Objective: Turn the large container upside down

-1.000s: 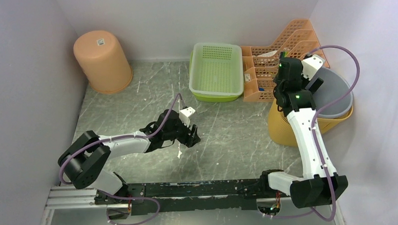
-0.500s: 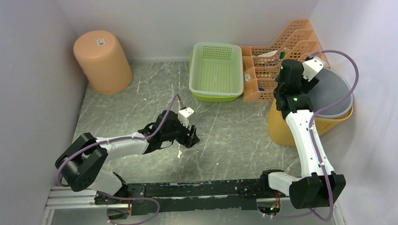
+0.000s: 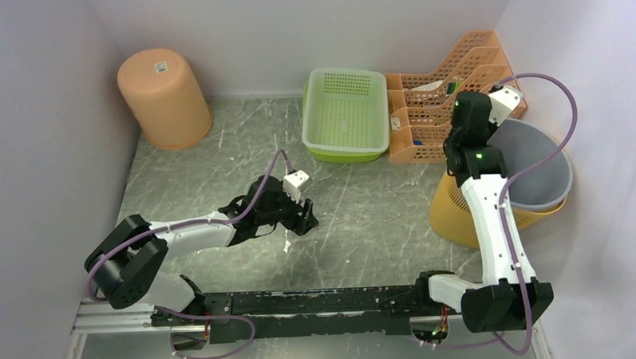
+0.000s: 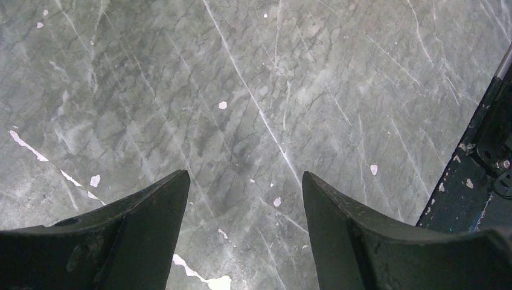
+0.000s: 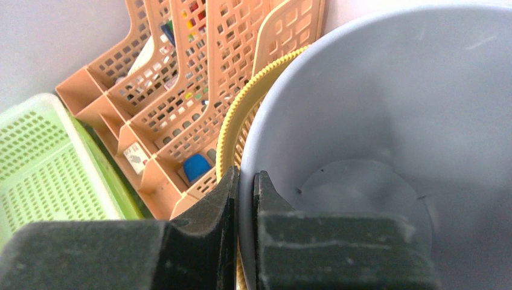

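Observation:
The large container (image 3: 538, 170), a grey round tub, stands mouth up inside a yellow basket (image 3: 453, 216) at the right wall. My right gripper (image 3: 487, 135) is shut on its back-left rim. In the right wrist view the gripper (image 5: 246, 176) pinches the thin grey wall (image 5: 386, 115), with one finger inside the tub and the other between it and the yellow basket rim (image 5: 241, 115). My left gripper (image 3: 308, 220) hovers low over the middle of the table. It is open, and only marble shows between its fingers (image 4: 244, 181).
An orange bucket (image 3: 164, 97) stands upside down in the back left corner. A green perforated basket (image 3: 346, 111) sits at the back centre. Beside it is an orange file organiser (image 3: 436, 103), which sits close to the tub's left side (image 5: 175, 90). Walls close in on three sides.
My right gripper has closed on the grey container's rim. The container is still mouth up in the yellow basket. The left arm has hardly moved.

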